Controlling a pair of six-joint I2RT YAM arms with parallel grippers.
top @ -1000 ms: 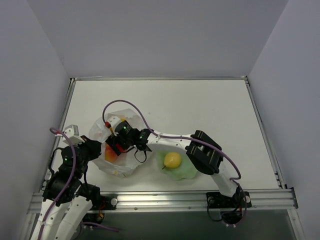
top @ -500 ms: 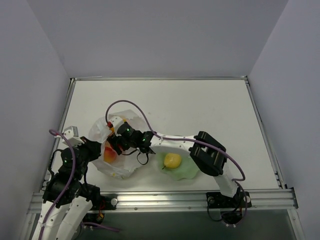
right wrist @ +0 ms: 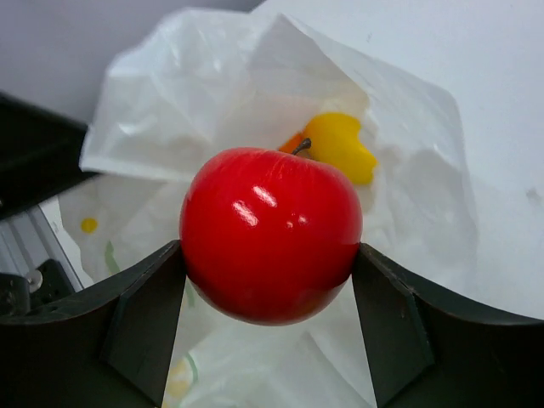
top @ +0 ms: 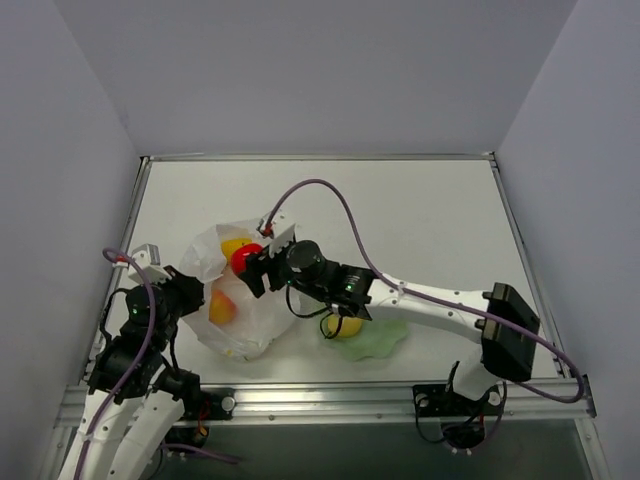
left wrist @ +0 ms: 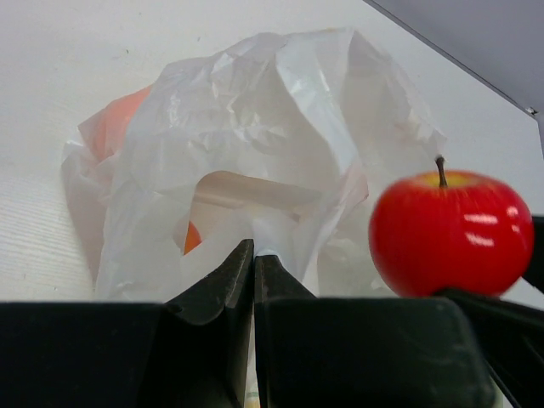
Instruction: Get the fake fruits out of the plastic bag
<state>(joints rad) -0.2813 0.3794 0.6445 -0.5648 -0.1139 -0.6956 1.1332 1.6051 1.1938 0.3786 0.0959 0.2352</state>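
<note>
Above the crinkled white plastic bag [top: 250, 312], pinched by the closed left gripper [left wrist: 254, 257], the right gripper [right wrist: 269, 287] clamped a glossy red plastic apple [right wrist: 270, 228] whose smooth skin could slip free.

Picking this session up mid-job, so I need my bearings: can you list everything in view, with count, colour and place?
plastic bag: 1, translucent white, crinkled, on the table's near left.
red apple: 1, glossy red, held over the bag.
yellow fruit: 1, yellow, inside the bag.
orange fruit: 1, orange-pink, inside the bag, seen through the plastic.
yellow pear: 1, yellow, on the plate, partly hidden by the right arm.
plate: 1, pale green, right of the bag.
table: 1, white.
left gripper: 1, black, jaws shut on the bag's edge.
right gripper: 1, black, jaws shut on the red apple.
</note>
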